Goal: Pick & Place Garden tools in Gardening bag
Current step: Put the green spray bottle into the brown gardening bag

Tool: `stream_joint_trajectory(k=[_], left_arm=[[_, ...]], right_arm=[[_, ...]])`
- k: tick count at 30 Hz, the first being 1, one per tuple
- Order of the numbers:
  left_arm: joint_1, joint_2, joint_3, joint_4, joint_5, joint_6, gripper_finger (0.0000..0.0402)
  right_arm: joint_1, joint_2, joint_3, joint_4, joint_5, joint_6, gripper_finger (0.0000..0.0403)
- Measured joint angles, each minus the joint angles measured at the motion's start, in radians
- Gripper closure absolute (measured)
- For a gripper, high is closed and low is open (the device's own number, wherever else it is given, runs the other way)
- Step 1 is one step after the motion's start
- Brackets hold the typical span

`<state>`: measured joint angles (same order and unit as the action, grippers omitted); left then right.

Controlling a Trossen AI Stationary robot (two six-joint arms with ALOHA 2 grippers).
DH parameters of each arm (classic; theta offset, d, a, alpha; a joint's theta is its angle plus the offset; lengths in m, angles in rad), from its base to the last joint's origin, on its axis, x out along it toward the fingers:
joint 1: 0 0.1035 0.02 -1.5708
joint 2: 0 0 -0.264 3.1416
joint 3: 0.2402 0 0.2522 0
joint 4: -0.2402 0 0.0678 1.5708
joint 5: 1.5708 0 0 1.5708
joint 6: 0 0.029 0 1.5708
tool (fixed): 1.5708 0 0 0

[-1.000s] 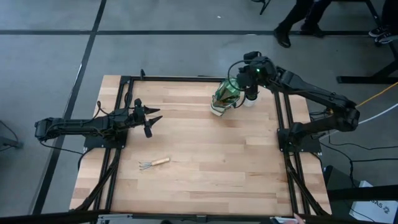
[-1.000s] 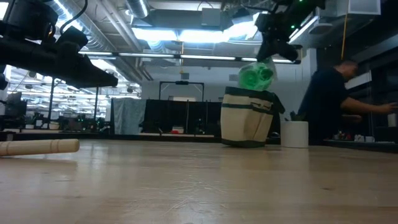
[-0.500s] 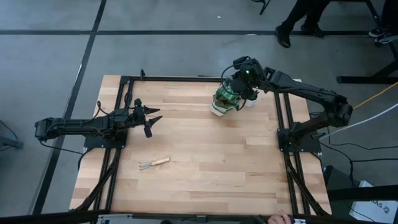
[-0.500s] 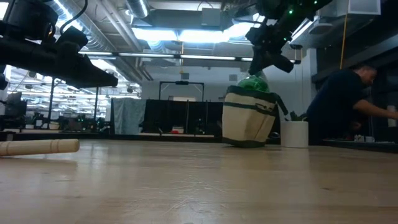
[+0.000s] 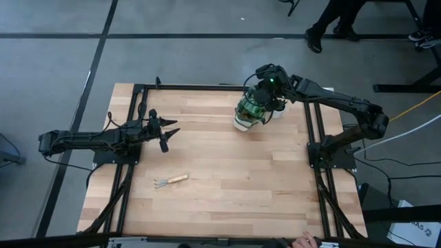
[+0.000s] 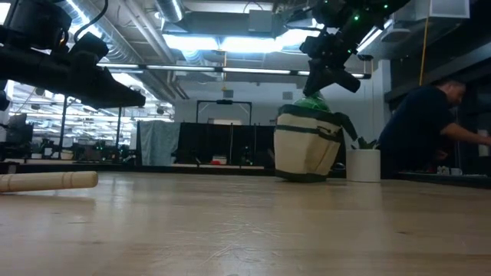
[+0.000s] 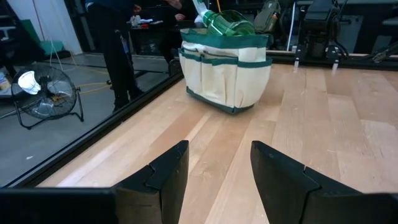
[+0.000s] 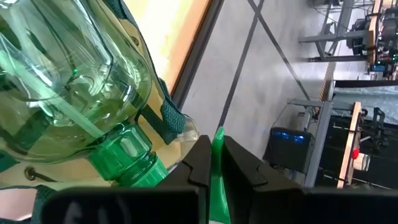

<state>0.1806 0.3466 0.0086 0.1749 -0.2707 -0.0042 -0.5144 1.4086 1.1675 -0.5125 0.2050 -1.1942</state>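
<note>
The olive-and-beige gardening bag [image 5: 241, 120] stands on its base near the middle of the table's far edge; it also shows in the low view [image 6: 305, 149] and the left wrist view [image 7: 227, 74]. My right gripper [image 5: 266, 94] is above it, shut on the clear green sprayer bottle [image 8: 74, 81], whose body sits in the bag's open top [image 6: 311, 101]. The wooden-handled pronged rake [image 5: 170, 180] lies flat on the table at near left. My left gripper [image 5: 170, 129] is open and empty, hovering at the table's left [image 7: 214, 171]. My right gripper pinches a thin green part of the sprayer [image 8: 217, 140], beside the bottle's green neck [image 8: 121, 163], between its two fingers. It comes slanting down from above the bag. The bottle hangs ahead of the fingers, tilted, its body in the bag's mouth.
A small white pot [image 6: 364, 165] stands just right of the bag. A person [image 6: 430, 126] is beyond the table's right side, and more people's feet [image 5: 329, 27] are past the far edge. Bare wood lies between the rake and the bag.
My right gripper has moved down and a little toward the table's left, over the bag, tipping as it went. The sprayer bottle, first clear above the bag, has sunk into the bag's open top. The gripper stays shut on it.
</note>
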Motion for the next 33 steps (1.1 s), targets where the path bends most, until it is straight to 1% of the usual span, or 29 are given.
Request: stream_joint_trajectory(k=[9,13,18,26,33], left_arm=[[0.000,0.000,0.000,0.000,0.000,0.000,0.0233],[0.000,0.000,0.000,0.000,0.000,0.000,0.0233],[0.000,0.000,0.000,0.000,0.000,0.000,0.0233],[0.000,0.000,0.000,0.000,0.000,0.000,0.0233],[0.000,0.000,0.000,0.000,0.000,0.000,0.0233]], right_arm=[[0.001,0.001,0.000,0.001,0.000,-0.021,0.0380],[0.007,0.023,0.000,0.010,0.039,-0.044,0.0380],[0.027,0.047,0.000,0.015,0.036,-0.046,0.0375],[0.054,0.050,0.000,0.072,0.029,0.004,0.0341],[0.058,0.048,0.000,0.067,0.029,0.054,0.0297]])
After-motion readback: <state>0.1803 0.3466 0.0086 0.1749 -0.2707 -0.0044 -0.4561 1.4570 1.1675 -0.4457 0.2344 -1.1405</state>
